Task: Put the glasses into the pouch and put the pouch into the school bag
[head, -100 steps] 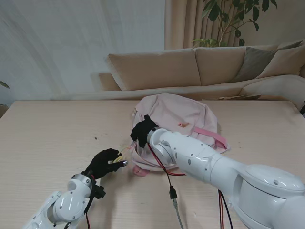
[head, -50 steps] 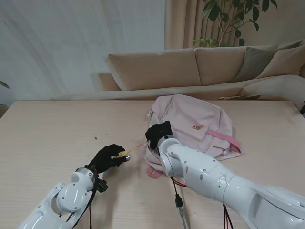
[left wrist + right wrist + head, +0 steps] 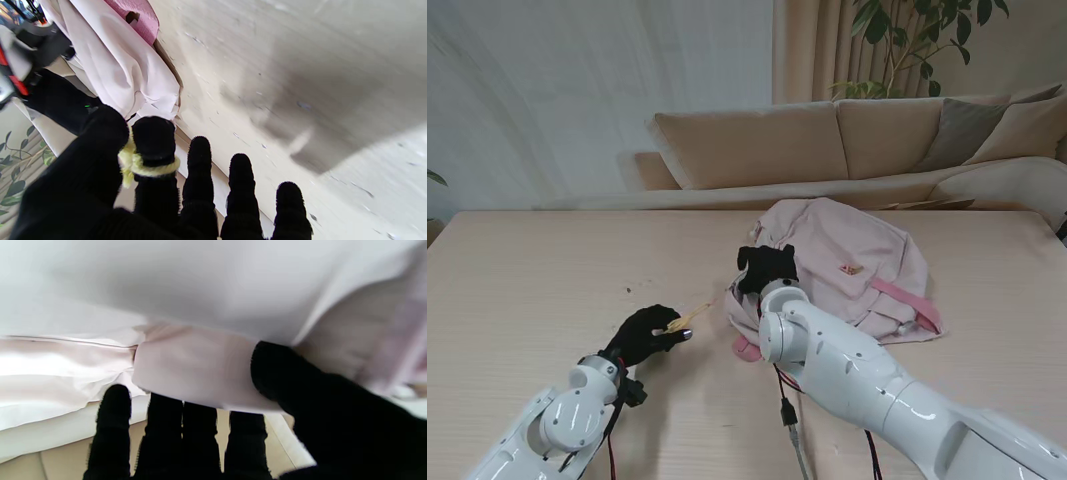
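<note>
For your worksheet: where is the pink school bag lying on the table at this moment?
In the stand's view the school bag lies on the table right of centre, on the side farther from me, with the right hand gripping its left edge.

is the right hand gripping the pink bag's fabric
Yes, in the right wrist view the right hand pinches a fold of the pink school bag between thumb and fingers.

the stand view looks down from above the shoulders across the counter [image 3: 527, 270] toward a sofa [image 3: 827, 140]. both wrist views sit close behind gloved fingers; all three share the pink school bag [image 3: 847, 260].
</note>
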Available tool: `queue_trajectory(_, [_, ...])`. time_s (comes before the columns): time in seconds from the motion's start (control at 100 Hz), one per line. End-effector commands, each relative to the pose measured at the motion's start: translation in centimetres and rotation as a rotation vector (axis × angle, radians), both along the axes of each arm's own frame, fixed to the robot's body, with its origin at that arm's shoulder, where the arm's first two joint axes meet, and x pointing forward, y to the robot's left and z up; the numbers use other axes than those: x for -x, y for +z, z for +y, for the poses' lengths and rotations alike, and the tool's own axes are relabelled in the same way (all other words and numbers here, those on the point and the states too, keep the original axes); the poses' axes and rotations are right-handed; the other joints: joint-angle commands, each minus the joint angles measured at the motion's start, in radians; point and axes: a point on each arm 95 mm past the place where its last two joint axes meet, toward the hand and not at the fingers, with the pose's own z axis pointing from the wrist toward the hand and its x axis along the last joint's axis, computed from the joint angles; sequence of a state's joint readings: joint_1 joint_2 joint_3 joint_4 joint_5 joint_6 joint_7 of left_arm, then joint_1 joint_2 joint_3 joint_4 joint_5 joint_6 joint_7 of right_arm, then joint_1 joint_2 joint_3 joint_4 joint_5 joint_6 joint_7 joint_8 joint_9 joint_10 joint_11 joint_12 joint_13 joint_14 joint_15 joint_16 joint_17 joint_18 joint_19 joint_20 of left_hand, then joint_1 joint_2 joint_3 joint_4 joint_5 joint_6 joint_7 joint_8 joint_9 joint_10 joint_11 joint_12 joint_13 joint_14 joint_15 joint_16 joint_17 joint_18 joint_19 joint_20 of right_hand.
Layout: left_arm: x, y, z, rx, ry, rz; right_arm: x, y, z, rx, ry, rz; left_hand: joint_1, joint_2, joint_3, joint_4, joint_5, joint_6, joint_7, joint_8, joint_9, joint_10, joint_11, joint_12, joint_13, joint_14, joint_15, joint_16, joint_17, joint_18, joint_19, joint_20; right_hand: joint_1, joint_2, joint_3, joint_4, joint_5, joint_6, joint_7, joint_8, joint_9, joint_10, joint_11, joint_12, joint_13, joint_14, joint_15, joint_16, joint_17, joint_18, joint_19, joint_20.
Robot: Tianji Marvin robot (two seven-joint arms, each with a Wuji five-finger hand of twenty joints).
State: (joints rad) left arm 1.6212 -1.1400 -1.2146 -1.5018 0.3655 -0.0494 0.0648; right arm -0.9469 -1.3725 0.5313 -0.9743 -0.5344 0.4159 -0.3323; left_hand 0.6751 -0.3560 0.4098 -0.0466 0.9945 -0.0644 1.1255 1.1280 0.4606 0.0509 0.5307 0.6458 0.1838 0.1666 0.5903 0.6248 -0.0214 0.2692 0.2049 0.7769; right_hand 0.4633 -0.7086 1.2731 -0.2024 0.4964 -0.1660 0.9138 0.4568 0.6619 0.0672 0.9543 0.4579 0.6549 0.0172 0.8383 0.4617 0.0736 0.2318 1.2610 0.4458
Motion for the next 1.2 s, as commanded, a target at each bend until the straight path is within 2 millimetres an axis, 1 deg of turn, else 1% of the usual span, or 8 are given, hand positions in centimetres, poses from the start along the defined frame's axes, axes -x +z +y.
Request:
queue_trajectory(0.0, [0.5, -0.3, 0.2, -0.005, 0.005, 0.011, 0.4, 0.4, -1.2, 0.006, 0.019, 0.028, -0.028, 0.015, -0.022, 0.011, 0.024, -0.022, 0.029, 0.011, 0.018, -0.027, 0.004, -0.004, 0.013, 0.004, -0.002, 0.003, -0.004, 0.008, 0.009, 0.016, -0.095, 0.081, -0.087, 0.05, -0.157, 0.032, -0.039, 0.021, -0.19, 0.019, -0.016, -0.006, -0.149, 0.021, -0.039, 0.018, -0.113, -0.059, -0.013, -0.016])
queue_trajectory(0.23, [0.4, -0.2, 0.3, -0.001, 0.012, 0.012, 1.1, 2.9, -6.6, -0.05, 0.127, -0.007, -0.03, 0.019, -0.023, 0.011, 0.021, -0.026, 0.027, 0.01, 0.016, -0.028, 0.002, -0.006, 0.011, 0.002, -0.004, 0.002, -0.004, 0.008, 0.009, 0.016, -0.154, 0.105, -0.204, 0.043, -0.272, 0.041, -0.088, -0.089, -0.39, -0.013, -0.108, -0.062, -0.336, -0.035, -0.184, -0.046, -0.157, -0.086, -0.157, -0.078])
queue_trajectory(0.41, [0.4, -0.1, 0.3, 0.005, 0.017, 0.012, 1.8, 3.9, -14.0, 0.127, 0.266, 0.078, -0.03, 0.019, -0.024, 0.01, 0.02, -0.025, 0.026, 0.01, 0.015, -0.028, 0.002, -0.006, 0.012, 0.003, -0.004, 0.001, -0.003, 0.008, 0.01, 0.015, -0.179, 0.134, -0.324, 0.054, -0.352, -0.005, -0.184, -0.181, -0.464, -0.053, -0.214, -0.112, -0.416, -0.097, -0.342, -0.127, -0.174, -0.089, -0.371, -0.118])
queue_trajectory(0.54, [0.4, 0.0, 0.4, 0.008, 0.021, 0.008, 3.1, 4.1, -18.8, 0.213, 0.284, 0.16, -0.029, 0.018, -0.024, 0.01, 0.019, -0.025, 0.025, 0.009, 0.018, -0.027, 0.003, -0.006, 0.012, 0.004, -0.004, 0.001, -0.003, 0.008, 0.01, 0.015, -0.174, 0.228, -0.619, 0.1, -0.384, -0.026, -0.239, -0.205, -0.484, -0.059, -0.295, -0.143, -0.457, -0.114, -0.417, -0.168, -0.188, -0.088, -0.551, -0.027])
queue_trajectory(0.7, [0.3, 0.1, 0.4, 0.009, 0.024, 0.008, 5.3, 3.7, -23.0, 0.231, 0.28, 0.219, -0.028, 0.018, -0.024, 0.01, 0.019, -0.022, 0.025, 0.009, 0.017, -0.029, 0.003, -0.006, 0.012, 0.003, -0.004, 0.0, -0.004, 0.009, 0.009, 0.014, -0.23, 0.189, -0.64, 0.136, -0.395, -0.022, -0.276, -0.199, -0.482, -0.064, -0.375, -0.174, -0.469, -0.12, -0.453, -0.186, -0.201, -0.092, -0.634, 0.017])
queue_trajectory(0.83, [0.1, 0.3, 0.3, 0.014, 0.023, 0.009, 7.2, 3.0, -24.6, 0.225, 0.323, 0.247, -0.03, 0.019, -0.024, 0.01, 0.018, -0.024, 0.025, 0.01, 0.016, -0.028, 0.003, -0.006, 0.012, 0.002, -0.004, 0.0, -0.004, 0.007, 0.009, 0.014, -0.352, 0.082, -0.528, 0.125, -0.399, -0.013, -0.305, -0.183, -0.479, -0.069, -0.414, -0.183, -0.472, -0.121, -0.469, -0.195, -0.201, -0.083, -0.702, 0.133])
queue_trajectory(1.01, [-0.3, 0.6, 0.1, 0.018, 0.021, 0.003, 9.3, 1.2, -24.3, 0.224, 0.363, 0.288, -0.03, 0.019, -0.025, 0.01, 0.018, -0.025, 0.026, 0.01, 0.015, -0.028, 0.003, -0.006, 0.012, 0.002, -0.005, 0.0, -0.004, 0.007, 0.009, 0.014, -0.415, 0.072, -0.5, 0.107, -0.414, 0.029, -0.354, -0.19, -0.477, -0.07, -0.468, -0.205, -0.469, -0.128, -0.477, -0.2, -0.189, -0.083, -0.706, 0.152])
queue_trajectory(1.19, [-0.3, 0.6, 0.3, 0.015, 0.021, 0.0, 9.9, -0.6, -23.4, 0.278, 0.383, 0.259, -0.03, 0.018, -0.025, 0.01, 0.017, -0.028, 0.024, 0.009, 0.016, -0.029, 0.002, -0.006, 0.012, 0.002, -0.006, 0.0, -0.004, 0.007, 0.009, 0.013, -0.392, 0.074, -0.513, 0.106, -0.396, 0.054, -0.288, -0.105, -0.485, -0.06, -0.286, -0.128, -0.404, -0.096, -0.384, -0.15, -0.176, -0.06, -0.539, 0.157])
